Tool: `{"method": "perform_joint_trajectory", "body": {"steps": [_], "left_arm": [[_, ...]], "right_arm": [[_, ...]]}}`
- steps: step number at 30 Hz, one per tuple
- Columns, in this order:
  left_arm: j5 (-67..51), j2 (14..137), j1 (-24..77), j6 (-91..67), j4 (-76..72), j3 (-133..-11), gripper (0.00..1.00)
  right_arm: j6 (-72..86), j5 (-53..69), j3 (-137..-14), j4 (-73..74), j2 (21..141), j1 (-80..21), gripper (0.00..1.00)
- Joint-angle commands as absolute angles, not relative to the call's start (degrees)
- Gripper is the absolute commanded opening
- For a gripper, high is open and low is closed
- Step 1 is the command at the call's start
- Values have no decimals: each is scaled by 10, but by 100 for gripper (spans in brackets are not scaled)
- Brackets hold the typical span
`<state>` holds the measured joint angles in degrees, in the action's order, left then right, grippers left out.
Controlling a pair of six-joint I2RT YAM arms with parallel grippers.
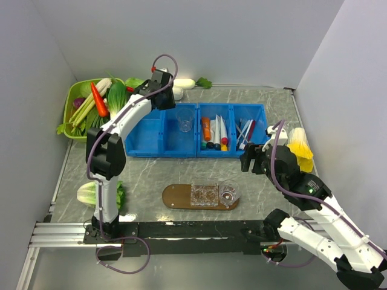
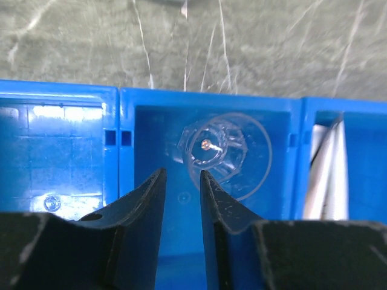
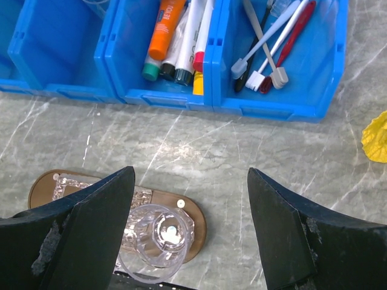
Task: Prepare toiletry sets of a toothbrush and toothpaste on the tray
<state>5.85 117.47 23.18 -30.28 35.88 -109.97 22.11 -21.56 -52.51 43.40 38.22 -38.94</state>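
The brown wooden tray (image 1: 175, 196) lies near the front of the table and carries a clear textured holder (image 1: 204, 195) and a clear cup (image 1: 229, 193). The tray (image 3: 42, 184) and the cup (image 3: 158, 238) also show in the right wrist view. White toothpaste tubes (image 1: 217, 130) (image 3: 192, 30) lie in a middle blue bin beside an orange tube (image 3: 164, 27). Toothbrushes (image 1: 245, 132) (image 3: 272, 48) lie in the right bin. My right gripper (image 1: 251, 160) (image 3: 190, 172) is wide open and empty above the tray's right end. My left gripper (image 1: 166, 99) (image 2: 181, 172) hovers over a bin holding another clear cup (image 2: 227, 151), jaws narrowly apart and empty.
A row of blue bins (image 1: 148, 142) crosses the table's middle. A green basket (image 1: 71, 99) of vegetables stands at the back left. A cabbage (image 1: 91, 193) lies at the front left. A yellow item (image 1: 300, 145) (image 3: 376, 136) lies right of the bins. Walls enclose the table.
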Motion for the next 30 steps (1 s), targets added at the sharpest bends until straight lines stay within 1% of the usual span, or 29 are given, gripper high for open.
{"method": "perform_joint_trajectory", "body": {"steps": [1, 11, 21, 30], "left_arm": [[71, 1183, 242, -272, 362, -1137, 33], [98, 1237, 265, -245, 391, -1174, 30], [120, 1250, 270, -233, 382, -1145, 31], [114, 1270, 269, -230, 382, -1142, 31]], "right_arm": [[229, -219, -548, 440, 389, -386, 82], [229, -212, -546, 432, 403, -386, 82], [230, -214, -541, 432, 403, -386, 82], [234, -211, -540, 430, 406, -386, 82]]}}
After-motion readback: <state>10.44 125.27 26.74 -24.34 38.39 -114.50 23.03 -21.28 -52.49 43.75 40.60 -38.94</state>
